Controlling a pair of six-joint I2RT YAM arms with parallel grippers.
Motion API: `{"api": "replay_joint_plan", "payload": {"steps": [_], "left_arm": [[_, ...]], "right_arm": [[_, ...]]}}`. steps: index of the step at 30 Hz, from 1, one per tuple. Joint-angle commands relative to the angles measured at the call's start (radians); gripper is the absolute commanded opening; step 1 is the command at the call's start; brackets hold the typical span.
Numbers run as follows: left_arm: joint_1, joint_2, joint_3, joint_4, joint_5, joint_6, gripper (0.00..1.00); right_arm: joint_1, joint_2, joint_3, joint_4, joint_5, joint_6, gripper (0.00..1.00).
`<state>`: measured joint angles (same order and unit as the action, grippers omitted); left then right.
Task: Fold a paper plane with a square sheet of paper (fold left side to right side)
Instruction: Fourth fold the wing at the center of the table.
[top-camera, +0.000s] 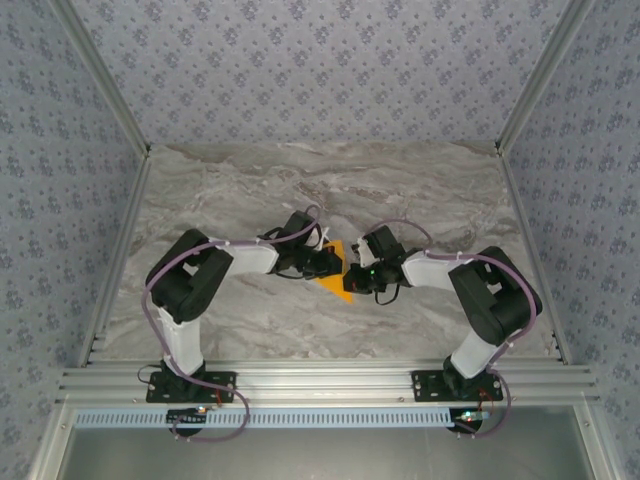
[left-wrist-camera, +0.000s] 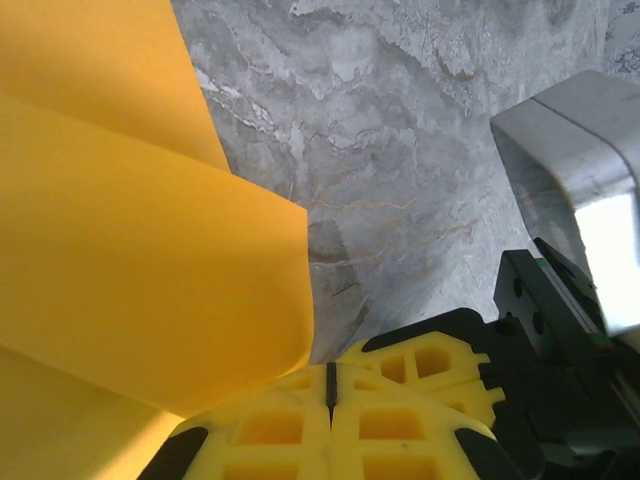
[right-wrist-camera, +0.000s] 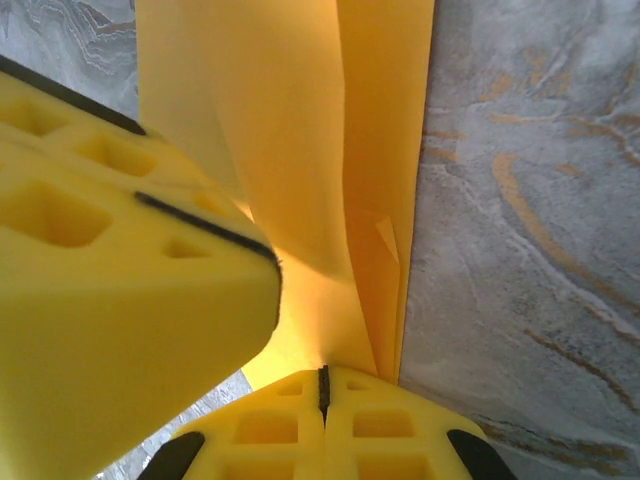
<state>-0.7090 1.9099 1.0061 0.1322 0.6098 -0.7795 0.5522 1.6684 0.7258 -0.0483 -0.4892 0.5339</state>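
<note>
The square sheet of paper (top-camera: 336, 281) is orange-yellow and lies folded on the marble table between the two arms. In the left wrist view the paper (left-wrist-camera: 130, 250) rises in creased flaps, and one curled flap leans on the left finger. My left gripper (top-camera: 338, 262) (left-wrist-camera: 330, 385) is shut, with nothing seen in its seam. My right gripper (top-camera: 352, 278) (right-wrist-camera: 322, 378) is shut, and the creased layers of paper (right-wrist-camera: 300, 150) run down into its seam. The two grippers nearly touch. The left gripper's fingers (right-wrist-camera: 120, 300) crowd the right wrist view. The right gripper's fingers (left-wrist-camera: 430, 360) sit just in front of the left's.
The marble table (top-camera: 400, 190) is walled by patterned panels at the back and sides, with aluminium rails along the edges. The right arm's white link (left-wrist-camera: 580, 170) hangs close to the left gripper. The arm bases (top-camera: 190, 385) stand on the near rail.
</note>
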Motion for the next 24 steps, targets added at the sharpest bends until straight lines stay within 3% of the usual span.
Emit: {"api": "replay_joint_plan", "payload": {"steps": [1,9,14,24], "left_arm": [[-0.008,0.029,-0.018,0.038,0.016,-0.005,0.01],[-0.009,0.072,-0.044,0.058,-0.029,-0.011,0.0],[-0.001,0.079,-0.025,-0.015,-0.094,0.036,0.0],[0.082,0.095,0.024,-0.102,-0.15,0.124,0.0]], "right_arm": [[0.005,0.076,-0.034,-0.131,0.121,-0.022,0.0],[0.011,0.081,-0.019,-0.18,0.151,-0.042,0.0],[0.022,0.085,0.001,-0.237,0.192,-0.063,0.0],[0.029,0.11,0.003,-0.266,0.209,-0.071,0.0]]}}
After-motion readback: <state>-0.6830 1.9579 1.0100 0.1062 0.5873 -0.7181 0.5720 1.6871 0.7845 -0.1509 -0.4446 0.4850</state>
